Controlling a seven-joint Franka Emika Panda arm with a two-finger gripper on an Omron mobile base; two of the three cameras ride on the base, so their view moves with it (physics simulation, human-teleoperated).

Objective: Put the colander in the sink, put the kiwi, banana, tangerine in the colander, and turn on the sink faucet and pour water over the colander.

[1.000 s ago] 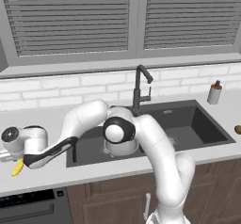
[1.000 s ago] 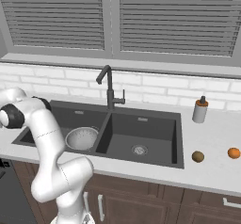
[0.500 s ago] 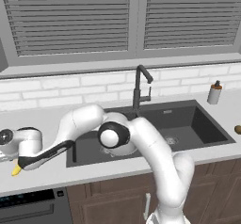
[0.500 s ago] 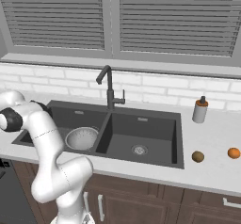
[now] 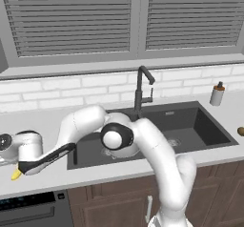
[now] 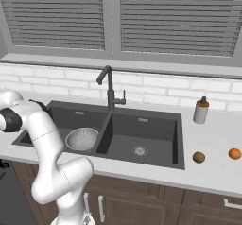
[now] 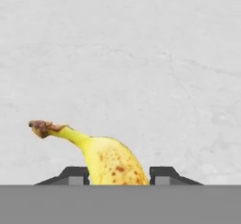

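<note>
Your gripper (image 7: 117, 176) brackets the banana (image 7: 106, 159) on the counter (image 7: 141, 53) — fingers narrow, hugging its sides; firm grip unconfirmed. Long axis runs away from you, stem leftward — colander (image 6: 82, 139) sits in sink (image 6: 142, 134).

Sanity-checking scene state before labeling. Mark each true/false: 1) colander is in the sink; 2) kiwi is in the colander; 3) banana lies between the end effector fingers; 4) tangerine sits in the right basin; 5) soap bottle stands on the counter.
1) True: colander sits in the sink, left basin.
2) False: kiwi is on the counter.
3) True: banana lies between the end effector fingers.
4) False: tangerine is on the counter.
5) True: soap bottle stands there.
</note>
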